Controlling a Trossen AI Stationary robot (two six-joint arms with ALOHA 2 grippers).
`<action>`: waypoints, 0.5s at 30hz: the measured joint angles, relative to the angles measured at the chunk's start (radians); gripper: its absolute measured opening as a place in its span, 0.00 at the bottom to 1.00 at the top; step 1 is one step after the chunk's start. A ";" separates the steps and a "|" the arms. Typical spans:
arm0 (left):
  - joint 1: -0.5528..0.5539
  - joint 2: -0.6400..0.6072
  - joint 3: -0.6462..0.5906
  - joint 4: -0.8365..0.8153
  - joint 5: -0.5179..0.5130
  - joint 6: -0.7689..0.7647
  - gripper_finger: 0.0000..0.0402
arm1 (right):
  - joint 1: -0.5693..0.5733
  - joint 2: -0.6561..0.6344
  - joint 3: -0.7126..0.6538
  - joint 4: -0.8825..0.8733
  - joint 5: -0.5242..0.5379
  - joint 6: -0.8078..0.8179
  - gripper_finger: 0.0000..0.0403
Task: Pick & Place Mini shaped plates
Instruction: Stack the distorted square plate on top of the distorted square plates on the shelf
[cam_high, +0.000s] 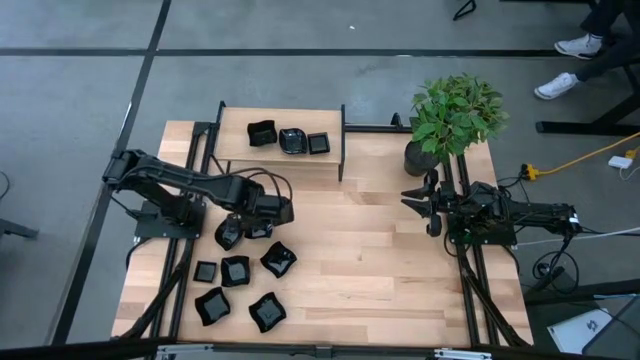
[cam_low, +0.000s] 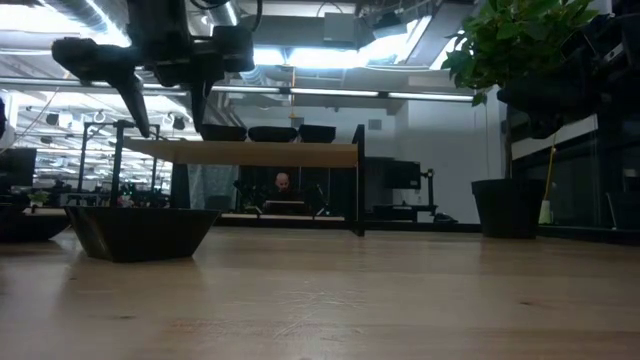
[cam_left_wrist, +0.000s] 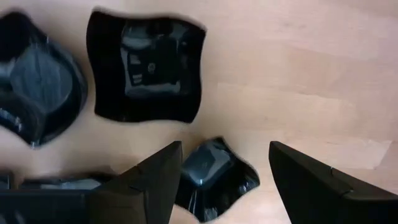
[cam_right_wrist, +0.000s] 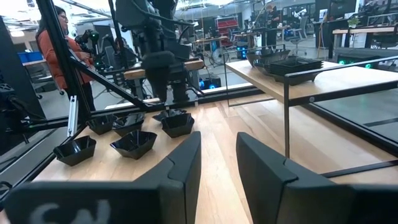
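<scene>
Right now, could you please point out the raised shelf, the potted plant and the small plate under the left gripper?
Raised shelf (cam_high: 232, 150): high view, bare wooden top.
Potted plant (cam_high: 455, 112): high view, leaves.
Small plate (cam_left_wrist: 214, 176): left wrist view, glossy centre, between the open jaws.

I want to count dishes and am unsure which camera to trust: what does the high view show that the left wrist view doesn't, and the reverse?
Only the high view shows the raised shelf with three plates, the plant, the waiting right gripper and the whole cluster of plates on the table. Only the left wrist view shows the small wavy plate lying between that gripper's open fingers. Both show the left gripper over the cluster.
</scene>
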 joint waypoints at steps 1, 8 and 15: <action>0.000 0.000 0.000 0.000 0.006 -0.007 0.58 | 0.000 0.000 0.000 0.000 0.000 -0.002 0.26; 0.000 0.025 0.000 -0.004 -0.041 -0.046 0.58 | 0.000 0.000 0.000 0.000 0.000 -0.002 0.26; 0.000 0.153 0.000 -0.004 -0.059 -0.025 0.58 | 0.000 0.000 0.000 0.000 0.000 0.000 0.26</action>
